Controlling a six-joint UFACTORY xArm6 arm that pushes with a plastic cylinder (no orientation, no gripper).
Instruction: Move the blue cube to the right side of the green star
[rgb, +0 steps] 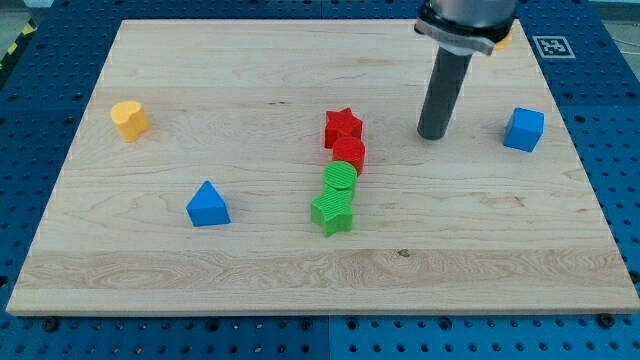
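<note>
My tip (433, 135) is resting on the desk (250, 270), holding nothing. The blue cube (524, 129) is sitting to its right, the green star (332, 212) lying down-left of it.

1. We are seeing a pale wooden board (250, 60) showing light tan grain with faint darker streaks.
2. Our dark grey rod is ending in my tip (433, 135), looking almost black.
3. A blue cube (524, 129) is showing bright blue.
4. A blue triangle (207, 204) is wearing the same blue.
5. A red star (343, 126) and a red round block (349, 153) are showing red.
6. A green round block (341, 179) and a green star (332, 212) are showing green with fine ridged lines.
7. A yellow block (129, 119) is glowing orange-yellow.
8. The blue surface (40, 110) around the board is showing rows of dark holes.
</note>
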